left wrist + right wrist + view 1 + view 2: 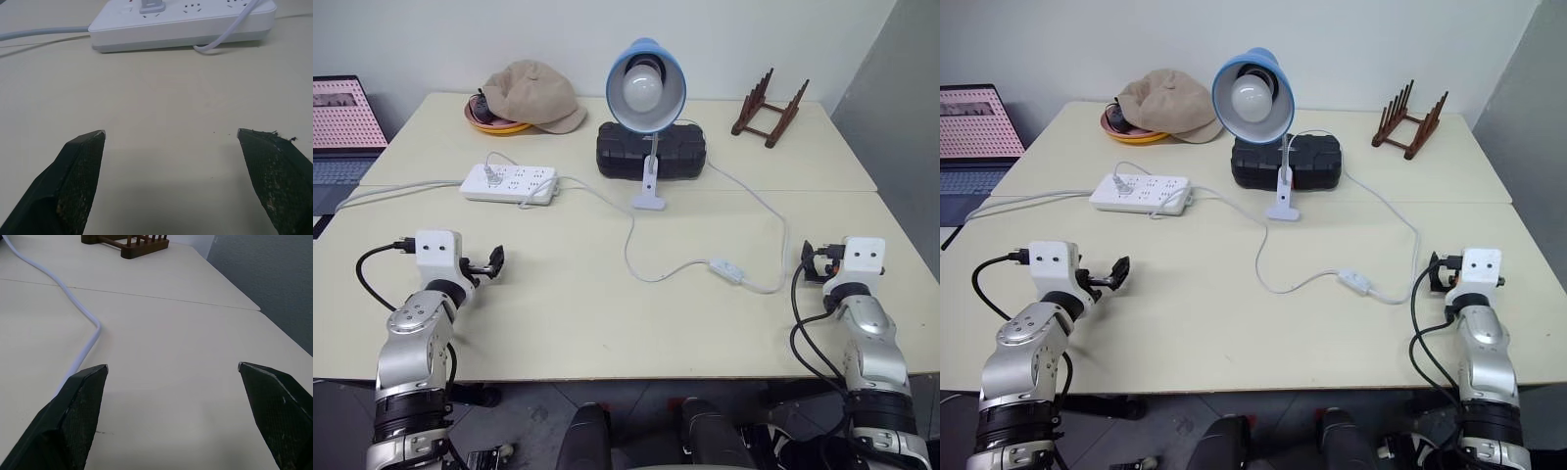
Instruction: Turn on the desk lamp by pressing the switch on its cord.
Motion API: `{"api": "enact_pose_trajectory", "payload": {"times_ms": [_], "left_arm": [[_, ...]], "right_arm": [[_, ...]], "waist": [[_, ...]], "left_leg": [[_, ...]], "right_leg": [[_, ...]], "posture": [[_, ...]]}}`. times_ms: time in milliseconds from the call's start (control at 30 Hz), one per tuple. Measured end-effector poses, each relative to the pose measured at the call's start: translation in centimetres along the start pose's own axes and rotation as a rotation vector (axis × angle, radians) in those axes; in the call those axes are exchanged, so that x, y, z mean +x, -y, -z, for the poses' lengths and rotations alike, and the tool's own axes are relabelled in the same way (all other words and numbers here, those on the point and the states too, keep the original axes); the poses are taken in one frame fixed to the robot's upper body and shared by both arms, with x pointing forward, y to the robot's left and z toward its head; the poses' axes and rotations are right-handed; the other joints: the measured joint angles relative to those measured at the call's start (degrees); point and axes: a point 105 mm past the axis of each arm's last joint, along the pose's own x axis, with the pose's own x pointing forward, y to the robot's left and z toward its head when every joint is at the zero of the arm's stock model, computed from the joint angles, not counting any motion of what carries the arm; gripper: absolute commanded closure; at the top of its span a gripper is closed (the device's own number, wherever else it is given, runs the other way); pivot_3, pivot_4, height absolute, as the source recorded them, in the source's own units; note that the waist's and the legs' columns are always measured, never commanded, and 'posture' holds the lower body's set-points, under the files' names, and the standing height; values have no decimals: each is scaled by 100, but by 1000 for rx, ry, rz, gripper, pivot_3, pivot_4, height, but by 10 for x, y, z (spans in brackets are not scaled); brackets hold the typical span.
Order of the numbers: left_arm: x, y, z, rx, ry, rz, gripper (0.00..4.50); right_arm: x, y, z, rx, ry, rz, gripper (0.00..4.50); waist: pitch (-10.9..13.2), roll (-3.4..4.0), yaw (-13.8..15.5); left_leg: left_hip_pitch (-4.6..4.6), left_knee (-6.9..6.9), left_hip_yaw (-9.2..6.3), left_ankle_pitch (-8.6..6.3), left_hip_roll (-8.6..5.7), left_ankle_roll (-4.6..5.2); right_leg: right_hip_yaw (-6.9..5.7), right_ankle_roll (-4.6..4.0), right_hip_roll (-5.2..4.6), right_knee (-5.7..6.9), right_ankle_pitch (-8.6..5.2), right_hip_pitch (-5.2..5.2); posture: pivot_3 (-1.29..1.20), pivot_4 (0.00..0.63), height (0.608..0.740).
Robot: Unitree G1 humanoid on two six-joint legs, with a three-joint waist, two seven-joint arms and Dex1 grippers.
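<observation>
The desk lamp, with a light-blue shade and a round white bulb, stands on its small white base at the middle back of the table. Its thin white cord loops forward and to the right. The small white oblong switch lies on the cord, on the tabletop right of centre. My left gripper hovers open near the front left, far from the switch, facing the power strip. My right gripper stands open at the front right, a short way right of the switch, with the cord beside one finger.
A white power strip lies at the left, its thicker cable trailing off left. A black case sits behind the lamp. A beige cap rests over an orange dish, and a wooden rack stands back right. A laptop is at the far left.
</observation>
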Motion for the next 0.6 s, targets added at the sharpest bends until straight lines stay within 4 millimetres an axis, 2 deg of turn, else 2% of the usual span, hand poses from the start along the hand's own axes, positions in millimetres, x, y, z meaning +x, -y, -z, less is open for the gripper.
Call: {"api": "enact_pose_trajectory", "payload": {"times_ms": [600], "left_arm": [[4,5,-10,-9,24,56,0]], "right_arm": [[-5,8,0,-29,-14,-6,27]], "waist": [[0,0,0]], "left_leg": [[-1,-3,1,0,0,0]], "right_leg": [[0,-1,0,-3,0,-2]], "posture": [[0,150,740]]}}
